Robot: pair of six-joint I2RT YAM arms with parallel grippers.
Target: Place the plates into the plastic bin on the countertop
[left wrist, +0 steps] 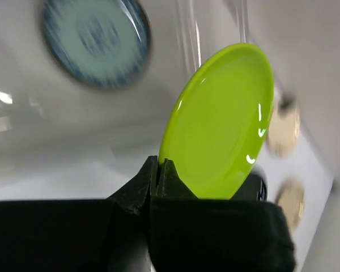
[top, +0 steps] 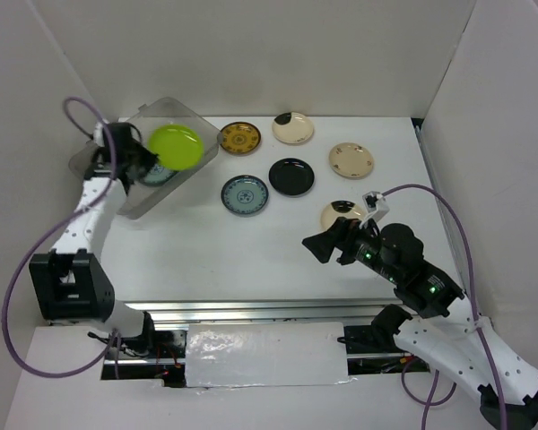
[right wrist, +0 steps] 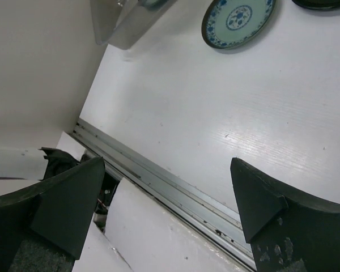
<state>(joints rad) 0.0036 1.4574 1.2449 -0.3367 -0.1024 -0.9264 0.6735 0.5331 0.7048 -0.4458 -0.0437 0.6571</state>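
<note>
Firmly, the lime plate is clenched at its thin rim by the left tool, whose matte black fingers are closed on the plate's near edge. The plate is round, glossy and plain, with highlights seen on its shallow well. It is held above the bin, a clear plastic tub with rounded corners and a raised rim, set askew in the far left corner of the counter. A blurred blue plate is seen beyond the fingers in the left wrist view and appears to lie within the bin, though this cannot be told for certain.

The right tool is spread wide and nothing is held in it; its dark wedge-shaped fingers are poised over the smooth white counter, near the ribbed metal rail. Just beside it, a cream plate with a black patch is partly hidden.

Five more round plates are laid flat on the counter, apart from one another. A blue-patterned plate and a glossy black plate are set side by side. Behind them, a mustard-gold plate lies just beside the bin, a second patched cream plate stands farthest back, and a speckled cream plate is placed to the right.
</note>
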